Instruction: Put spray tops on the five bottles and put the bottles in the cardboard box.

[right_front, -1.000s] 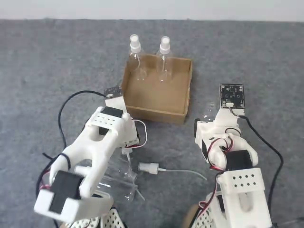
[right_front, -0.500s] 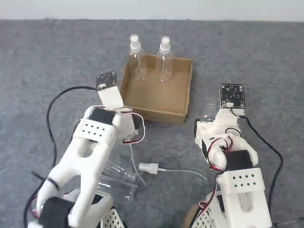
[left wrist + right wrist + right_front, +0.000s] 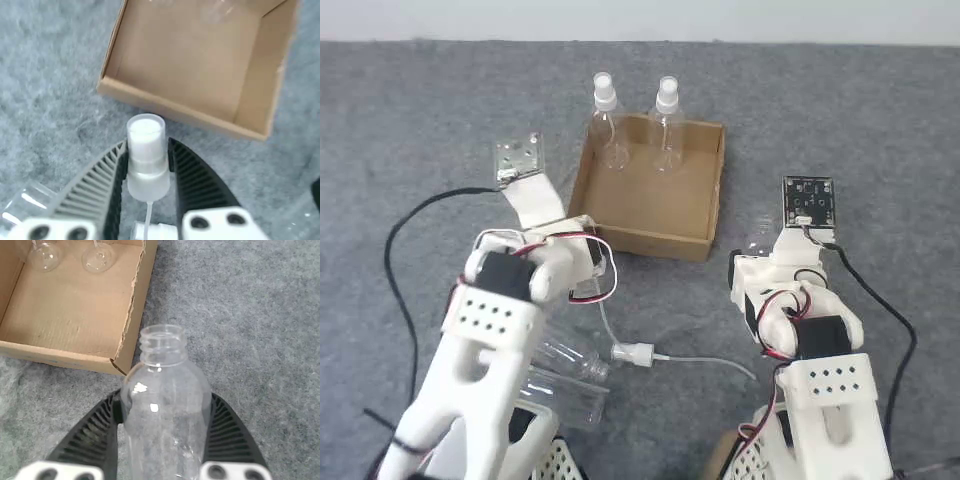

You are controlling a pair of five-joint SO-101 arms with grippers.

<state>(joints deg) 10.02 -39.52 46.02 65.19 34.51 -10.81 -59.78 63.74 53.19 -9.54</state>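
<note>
1. Tabletop (image 3: 410,100): grey, carpet-like covering with a pale strip of wall behind. Two white arms stand side by side at the near edge.
2. Cardboard box (image 3: 655,240): open-topped, set toward the far middle, ahead of both arms.
3. Capped bottles (image 3: 607,125): two, clear, upright inside the box against its far wall, spray tops fitted.
4. Left end effector (image 3: 147,147): jaws closed on a white spray top (image 3: 146,131). Its head points forward toward the box's near wall, and its thin dip tube trails back toward the wrist.
5. Right end effector (image 3: 166,400): clamped round the body of a clear open bottle (image 3: 161,347) with a bare threaded neck. The bottle's long axis runs in line with the jaws, mouth away from the wrist, just off the box's near right corner.
6. Loose spray top (image 3: 633,352): lying on the tabletop between the arms, tube stretched toward the right arm.
7. Uncapped bottles (image 3: 565,375): on their sides by the left arm's base, partly hidden, apparently two.
8. Governing relation: the open mouth lies to the right of the held spray top, across the box's front wall and well apart. By my reckoning the tube end must enter the mouth first, so the two long axes have to be brought into line.
</note>
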